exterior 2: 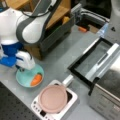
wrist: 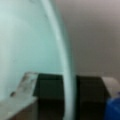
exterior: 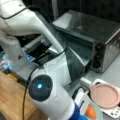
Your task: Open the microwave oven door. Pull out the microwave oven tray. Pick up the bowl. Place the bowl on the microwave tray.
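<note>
Wrist view, nearest: the bowl's rim runs upright between the two dark pads of the gripper, one pad inside the bowl and one outside, so the jaws grip the rim.

In a front view the gripper stands at the left edge of the bowl, which is held above the grey table with an orange object inside it. Just beside it lies a pink plate on a white base.

Farther off, the microwave oven has its door folded down flat: the first step appears done. A pulled-out tray cannot be made out. The bowl is already being lifted.
</note>
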